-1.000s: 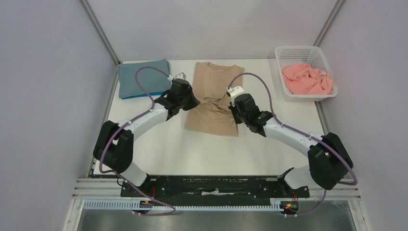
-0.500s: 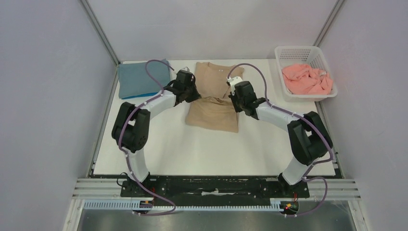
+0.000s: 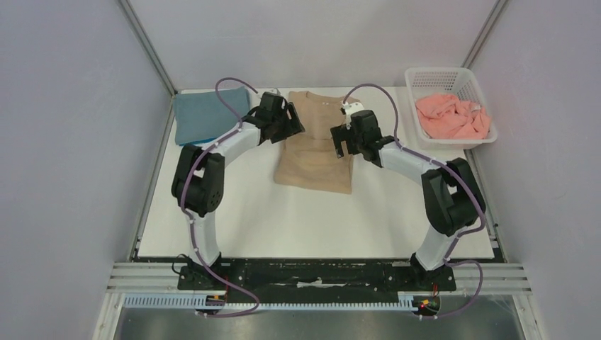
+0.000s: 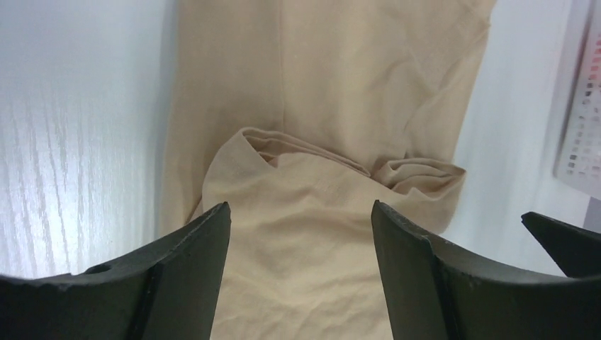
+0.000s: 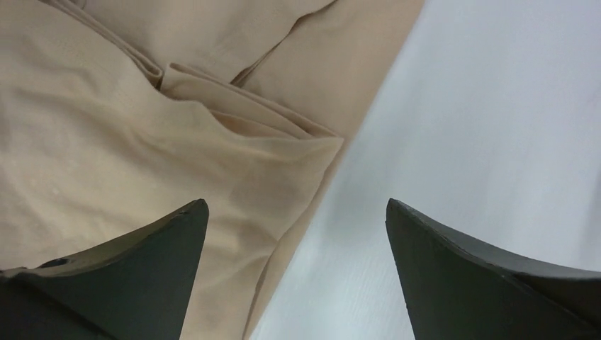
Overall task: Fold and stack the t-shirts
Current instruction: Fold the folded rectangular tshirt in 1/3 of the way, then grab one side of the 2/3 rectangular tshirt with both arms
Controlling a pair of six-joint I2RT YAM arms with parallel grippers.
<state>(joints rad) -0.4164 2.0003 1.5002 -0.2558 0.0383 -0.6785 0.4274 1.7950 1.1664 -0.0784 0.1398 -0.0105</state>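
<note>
- A white table [image 3: 298,219] stood between pale grey walls, with both arms reaching up the top frame from the bottom edge.
- The tan t-shirt [image 3: 315,159] lay at centre frame, collar toward the top, its lower part doubled up over the body; the left wrist view showed that upper layer's edge [image 4: 340,166] rumpled at both corners.
- The left gripper [image 3: 287,120] hung over the shirt's left edge, its jaws spread with only cloth beneath them and nothing in their grasp [image 4: 301,212].
- The right gripper [image 3: 345,138] hung over the shirt's right edge, jaws likewise wide apart and empty, straddling the line where cloth met bare table [image 5: 298,205].
- A slate-blue t-shirt [image 3: 202,117] sat folded at the table's upper left, just beside the left arm.
- A salmon-pink t-shirt [image 3: 453,117] lay crumpled in the white slatted basket [image 3: 436,72] at upper right, well apart from both grippers.
</note>
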